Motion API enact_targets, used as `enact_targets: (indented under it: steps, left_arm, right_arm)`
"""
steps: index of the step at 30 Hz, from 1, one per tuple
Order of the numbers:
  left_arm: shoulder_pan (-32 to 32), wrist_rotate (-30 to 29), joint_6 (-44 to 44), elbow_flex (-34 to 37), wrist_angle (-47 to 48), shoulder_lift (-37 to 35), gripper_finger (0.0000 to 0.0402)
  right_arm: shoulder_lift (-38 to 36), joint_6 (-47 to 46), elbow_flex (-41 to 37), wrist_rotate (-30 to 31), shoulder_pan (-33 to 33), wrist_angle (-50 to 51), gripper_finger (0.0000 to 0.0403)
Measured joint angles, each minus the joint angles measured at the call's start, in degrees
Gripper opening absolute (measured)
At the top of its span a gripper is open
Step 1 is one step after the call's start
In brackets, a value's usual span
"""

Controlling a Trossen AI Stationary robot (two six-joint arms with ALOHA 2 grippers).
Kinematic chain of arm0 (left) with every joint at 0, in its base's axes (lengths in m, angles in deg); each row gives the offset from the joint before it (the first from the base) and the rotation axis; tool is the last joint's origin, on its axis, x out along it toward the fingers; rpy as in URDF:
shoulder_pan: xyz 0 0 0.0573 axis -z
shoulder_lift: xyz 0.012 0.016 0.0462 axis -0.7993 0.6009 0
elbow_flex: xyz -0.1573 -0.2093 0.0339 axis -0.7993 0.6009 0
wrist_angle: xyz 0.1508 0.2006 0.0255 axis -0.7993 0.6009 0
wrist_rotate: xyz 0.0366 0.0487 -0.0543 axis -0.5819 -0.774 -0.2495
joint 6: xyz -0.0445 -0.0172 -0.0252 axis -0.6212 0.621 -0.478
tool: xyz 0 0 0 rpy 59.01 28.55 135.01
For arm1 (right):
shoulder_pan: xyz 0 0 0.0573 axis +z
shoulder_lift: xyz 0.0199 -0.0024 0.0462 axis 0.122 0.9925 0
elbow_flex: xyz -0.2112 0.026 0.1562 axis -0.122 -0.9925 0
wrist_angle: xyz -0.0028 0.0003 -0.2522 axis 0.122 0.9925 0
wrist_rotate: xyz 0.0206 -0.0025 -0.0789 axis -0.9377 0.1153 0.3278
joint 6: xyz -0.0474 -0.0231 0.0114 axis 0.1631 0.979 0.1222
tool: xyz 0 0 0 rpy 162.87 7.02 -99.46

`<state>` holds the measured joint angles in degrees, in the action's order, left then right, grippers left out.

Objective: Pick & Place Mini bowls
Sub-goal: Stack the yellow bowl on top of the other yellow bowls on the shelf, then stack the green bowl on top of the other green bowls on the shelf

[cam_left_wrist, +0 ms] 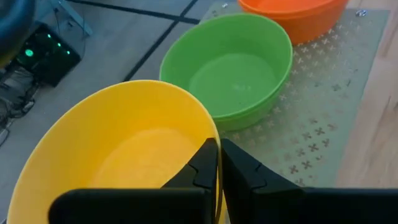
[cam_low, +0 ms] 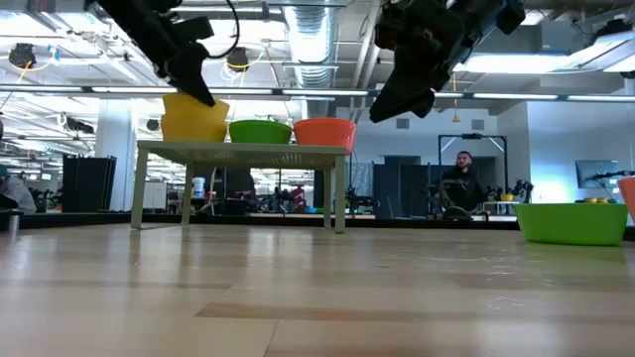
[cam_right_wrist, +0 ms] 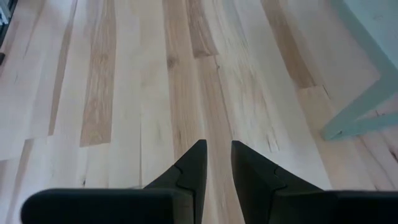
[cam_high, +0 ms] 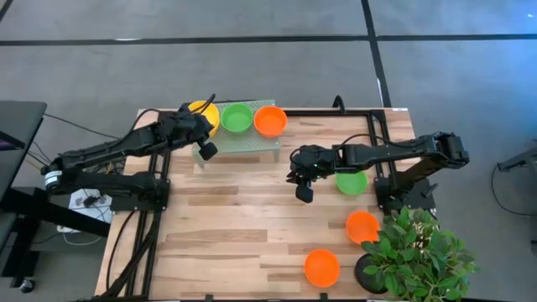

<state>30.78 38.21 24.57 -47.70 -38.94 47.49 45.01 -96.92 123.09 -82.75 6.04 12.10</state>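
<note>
A yellow mini bowl (cam_high: 205, 111), a green one (cam_high: 237, 117) and an orange one (cam_high: 270, 122) stand in a row on a small pale raised stand (cam_high: 243, 144) at the table's far edge. My left gripper (cam_left_wrist: 217, 149) is shut on the yellow bowl (cam_left_wrist: 118, 155). My right gripper (cam_high: 302, 190) hovers over bare wood mid-table, fingers (cam_right_wrist: 217, 149) a narrow gap apart and holding nothing. Just right of it a second green bowl (cam_high: 351, 182) rests on the table. Two more orange bowls (cam_high: 362, 226) (cam_high: 321, 268) sit toward the near right. My left gripper pinches the yellow bowl's rim (cam_left_wrist: 214, 134) on the side next to the green bowl (cam_left_wrist: 236, 68), one finger inside the bowl and one outside. The fingers slant down at it from the table's left. Whether the bowl's base (cam_low: 193, 134) rests on the stand, I cannot tell.
A potted leafy plant (cam_high: 415, 252) stands at the near right corner beside the orange bowls. The stand's legs (cam_low: 339, 193) rise from the table. Bare wood spreads across the middle and near left. People and equipment show in the room beyond.
</note>
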Motion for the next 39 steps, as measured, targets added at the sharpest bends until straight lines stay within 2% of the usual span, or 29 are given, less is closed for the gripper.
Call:
enact_targets:
  steps: [7, 25, 32, 39]
  left_arm:
    - [0.0, 0.0, -2.0, 0.0, -0.5, 1.3, 0.0022]
    - [1.3, -0.1, -1.6, 0.0, -3.7, 1.2, 0.0089]
    - [10.0, 0.0, -1.4, 0.0, -13.2, -1.3, 0.0090]
    - [22.9, 0.1, -6.0, 0.0, -13.5, -0.6, 0.0090]
  right_arm:
    - [0.0, 0.0, 0.0, 0.0, 0.0, 0.0, 0.0069]
    - [0.0, 0.2, 0.0, 0.0, 0.0, 0.0, 0.0069]
    - [0.0, 0.5, 0.0, 0.1, -0.2, 0.0, 0.0069]
    - [0.0, 0.2, 0.0, 0.2, -0.2, 0.2, 0.0069]
